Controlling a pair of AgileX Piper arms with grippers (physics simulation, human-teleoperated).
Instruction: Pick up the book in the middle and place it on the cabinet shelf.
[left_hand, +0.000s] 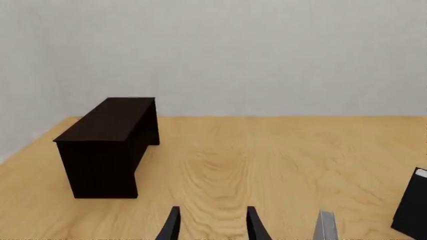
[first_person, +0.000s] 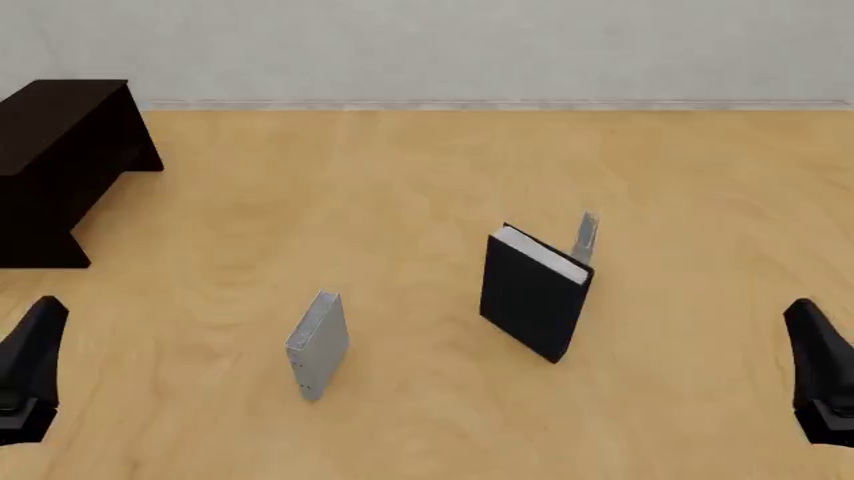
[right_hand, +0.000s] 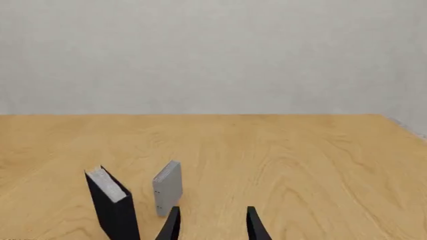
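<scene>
My left gripper (left_hand: 212, 227) and right gripper (right_hand: 212, 225) both hold nothing, fingers parted. The book (first_person: 534, 292) stands upright on the table (first_person: 400, 180), ahead of and between them, nearer my right one, touching neither. The cabinet (first_person: 60, 150) sits well ahead of my left gripper, far from the book.

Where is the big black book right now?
In the front view, the black book stands upright on the table, right of centre, between the light-grey book and the thin grey book.
</scene>
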